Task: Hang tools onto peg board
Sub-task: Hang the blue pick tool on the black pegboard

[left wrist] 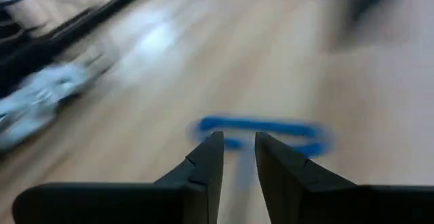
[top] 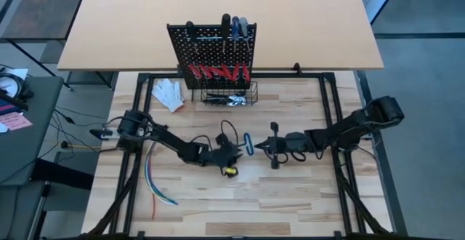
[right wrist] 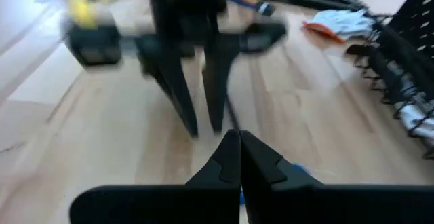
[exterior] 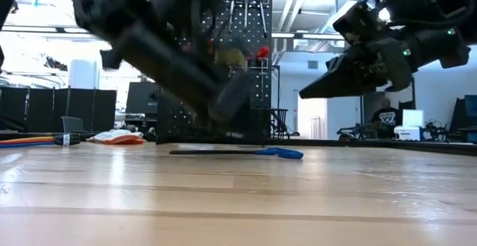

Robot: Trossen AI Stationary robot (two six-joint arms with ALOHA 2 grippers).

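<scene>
A blue T-handled hex key lies flat on the wooden table between my two grippers; its handle and its thin shaft rest on the tabletop. My left gripper is open just above it, one finger on either side of the shaft, with the blue handle just beyond the tips. My right gripper is shut and empty, raised above the table to the right of the handle. The black peg board stands at the far side with red-handled pliers and screwdrivers hanging on it.
A black wire basket sits at the board's foot. A white glove lies to its left. A bundle of coloured wires lies at the near left. A small yellow-and-black object is fixed to the side of my left gripper.
</scene>
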